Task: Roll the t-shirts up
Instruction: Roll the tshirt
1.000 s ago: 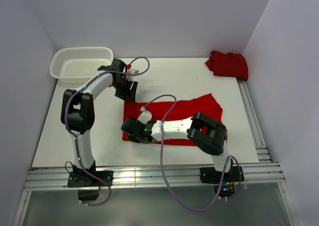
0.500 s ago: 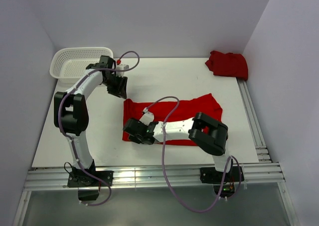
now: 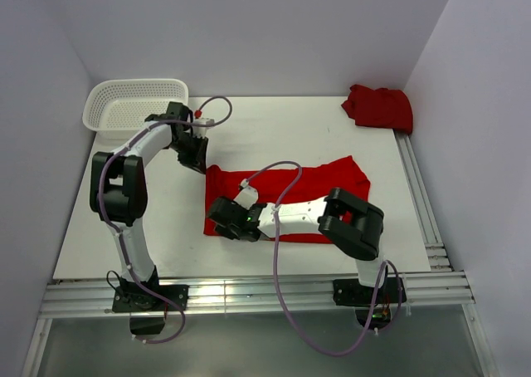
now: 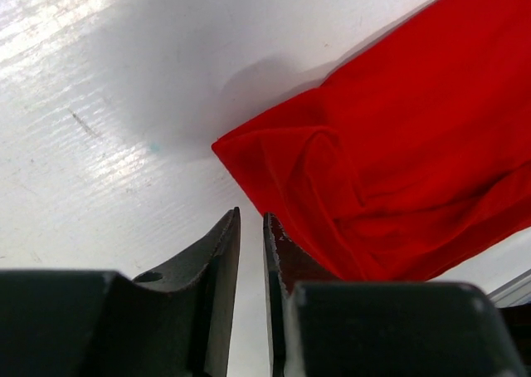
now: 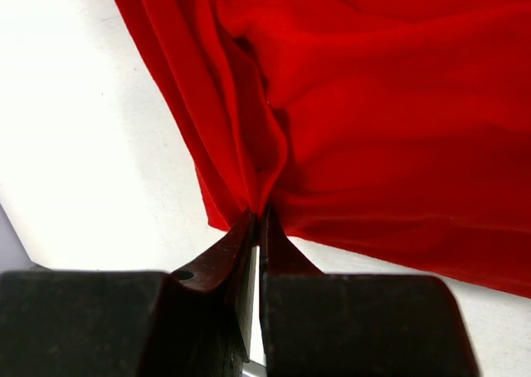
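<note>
shirt [image 3: 319,184] flat mid-table [image 3: 124,219] | my right gripper [image 5: 255,215] pinches its near-left edge fold | my left gripper [image 4: 251,219] narrowed to an empty slit beside far-left corner | I should catch that corner fully, then roll both ends evenly

No text, label, brand mark, number or sign can be read on any surface in the three views.
</note>
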`<state>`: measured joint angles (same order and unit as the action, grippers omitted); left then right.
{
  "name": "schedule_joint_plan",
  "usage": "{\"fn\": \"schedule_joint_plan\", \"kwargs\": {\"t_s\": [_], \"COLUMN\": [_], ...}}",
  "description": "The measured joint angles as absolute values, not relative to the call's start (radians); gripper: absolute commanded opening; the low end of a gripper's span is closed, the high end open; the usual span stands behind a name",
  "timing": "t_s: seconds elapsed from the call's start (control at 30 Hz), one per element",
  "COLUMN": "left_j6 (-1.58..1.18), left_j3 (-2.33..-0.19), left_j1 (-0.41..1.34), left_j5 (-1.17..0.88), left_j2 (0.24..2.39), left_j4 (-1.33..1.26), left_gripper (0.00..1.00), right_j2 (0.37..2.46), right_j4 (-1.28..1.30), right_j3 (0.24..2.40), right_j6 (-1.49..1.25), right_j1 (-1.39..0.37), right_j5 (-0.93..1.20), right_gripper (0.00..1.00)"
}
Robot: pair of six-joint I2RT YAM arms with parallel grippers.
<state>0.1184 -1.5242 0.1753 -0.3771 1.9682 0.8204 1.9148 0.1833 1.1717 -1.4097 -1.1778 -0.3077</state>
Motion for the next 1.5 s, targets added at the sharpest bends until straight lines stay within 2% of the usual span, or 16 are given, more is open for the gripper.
{"fn": "schedule_joint_plan", "kwargs": {"t_s": [0.1,0.13,0.33,0.43,0.7,0.93,1.07,1.37,1.5], "left_j6": [0.118,0.118,0.115,0.115,0.115,0.119,0.12,0.119,0.118], "left_j3": [-1.519,-1.518,-1.518,-1.518,-1.518,-1.501,-1.494,-1.494,-1.494], "left_j1": [0.186,0.19,0.227,0.244,0.278,0.288,0.288,0.288,0.288], "left_j5": [-0.377,-0.377,-0.377,-0.377,-0.376,-0.377,-0.377,-0.376,-0.377], "left_j2": [1.974,1.977,2.008,2.016,2.017,2.028,2.028,2.048,2.055], "left_j4": [0.805,0.804,0.79,0.79,0.79,0.787,0.787,0.786,0.783], "left_gripper": [0.24,0.24,0.24,0.24,0.27,0.27,0.27,0.27,0.31], "right_j2": [1.911,1.909,1.847,1.811,1.758,1.884,1.954,2.021,2.03], "right_j4": [0.178,0.177,0.179,0.187,0.272,0.375,0.388,0.429,0.442], "right_j3": [1.171,1.17,1.139,1.135,1.158,1.423,1.495,1.401,1.383], "right_j6": [-1.414,-1.416,-1.417,-1.417,-1.393,-1.282,-1.245,-1.277,-1.304], "right_j1": [-1.177,-1.177,-1.177,-1.177,-1.177,-1.177,-1.174,-1.176,-1.2], "right_j5": [-0.307,-0.308,-0.324,-0.34,-0.411,-0.448,-0.446,-0.42,-0.418], "right_gripper": [0.18,0.25,0.41,0.45,0.43,0.37,0.36,0.31,0.31]}}
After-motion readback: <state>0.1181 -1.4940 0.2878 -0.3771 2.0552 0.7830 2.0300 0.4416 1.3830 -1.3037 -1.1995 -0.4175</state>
